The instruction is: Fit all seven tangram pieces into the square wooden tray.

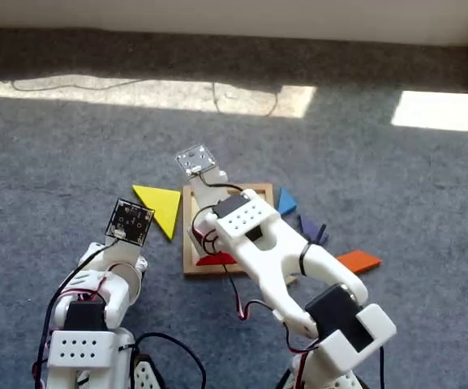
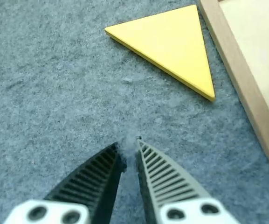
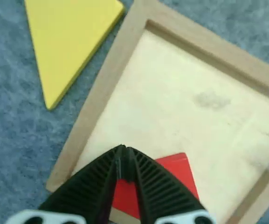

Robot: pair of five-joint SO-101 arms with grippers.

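Right hand (image 3: 124,149), clenched, sits above red piece (image 3: 181,170) in tray (image 3: 101,88); left hand (image 2: 128,143) slightly open.

Left arm (image 1: 96,312) folded low just beside the wooden tray (image 1: 188,259), left gripper (image 2: 128,144) angled down, fingers nearly together, holding nothing, right arm (image 1: 298,271) stretched across the tray's near edge, right gripper (image 3: 125,154) closed, tips over the tray floor
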